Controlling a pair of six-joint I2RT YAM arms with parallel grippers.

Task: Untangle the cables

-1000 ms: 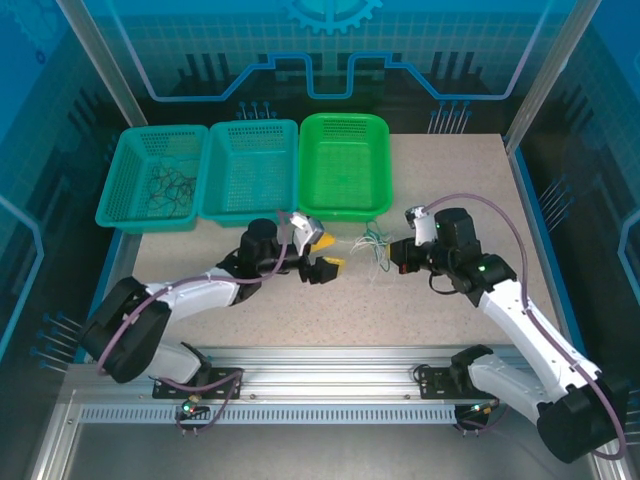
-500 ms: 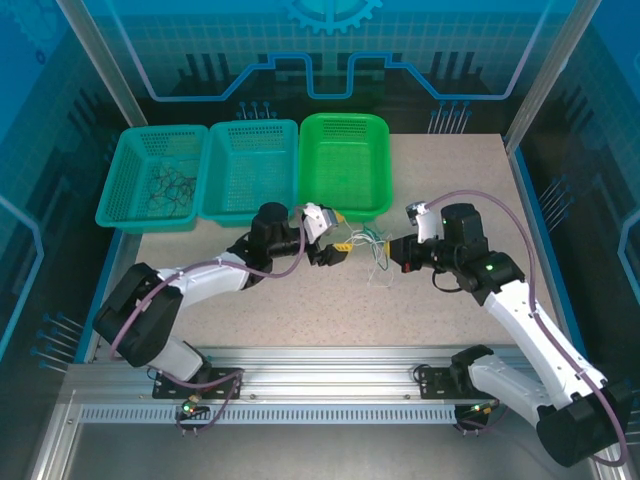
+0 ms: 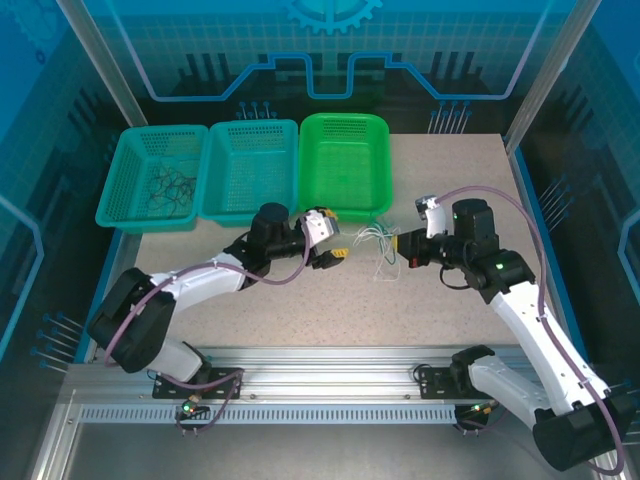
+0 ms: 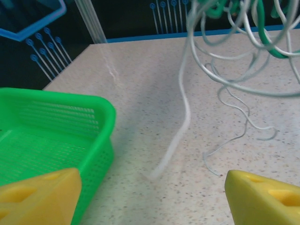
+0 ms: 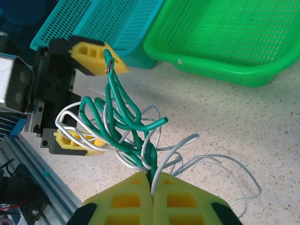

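Right gripper (image 5: 152,185) jaws fully closed, pinching a bundle of green and white cables (image 5: 125,123) at its base, with the loops fanning out past the fingertips, held over the table (image 3: 450,180) just off the near corner of the green basket (image 3: 345,165). Left gripper (image 4: 151,196) jaws wide apart with nothing between them, yellow fingers (image 4: 37,194) facing the bundle from the opposite side, white strands dangling toward the tabletop ahead of it. A few dark cables (image 3: 172,185) lie in the far-left teal basket (image 3: 140,150).
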